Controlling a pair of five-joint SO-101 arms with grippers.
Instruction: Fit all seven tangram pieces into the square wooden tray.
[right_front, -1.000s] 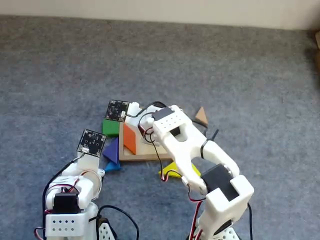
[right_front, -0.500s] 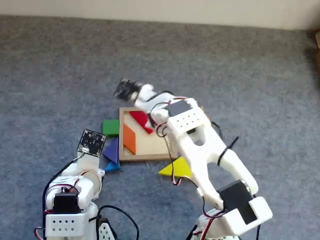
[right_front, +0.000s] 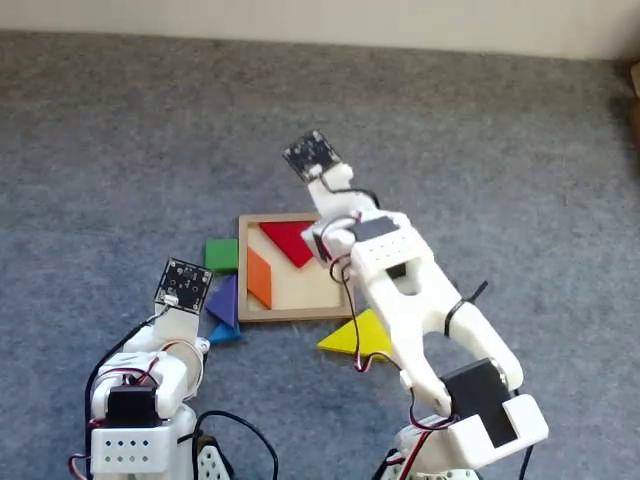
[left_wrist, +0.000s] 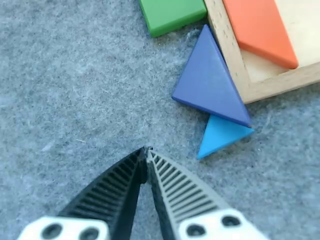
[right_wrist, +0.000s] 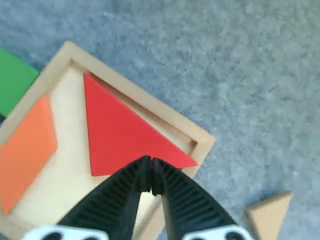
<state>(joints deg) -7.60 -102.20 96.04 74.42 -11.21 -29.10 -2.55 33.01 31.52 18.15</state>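
The square wooden tray (right_front: 290, 316) lies mid-table with a red triangle (right_front: 288, 240) in its far part and an orange parallelogram (right_front: 259, 277) along its left side. My right gripper (right_wrist: 150, 165) is shut and empty, just above the red triangle (right_wrist: 120, 135) near the tray's far right corner. A tan triangle (right_wrist: 267, 215) lies on the carpet beyond that corner. My left gripper (left_wrist: 146, 151) is shut and empty over bare carpet, short of a dark blue triangle (left_wrist: 210, 80) and a small light blue triangle (left_wrist: 220, 136). A green square (right_front: 221, 254) and a yellow triangle (right_front: 357, 335) lie outside the tray.
Grey carpet covers the whole table. The right arm (right_front: 400, 290) stretches over the tray's right edge. The dark blue triangle (right_front: 224, 298) touches the tray's left rim, with the light blue one (right_front: 222, 332) just nearer. Open carpet lies to the far left and right.
The right arm swung from over the tray's left side to its far right corner, uncovering the red triangle lying in the tray. The left arm has kept still.
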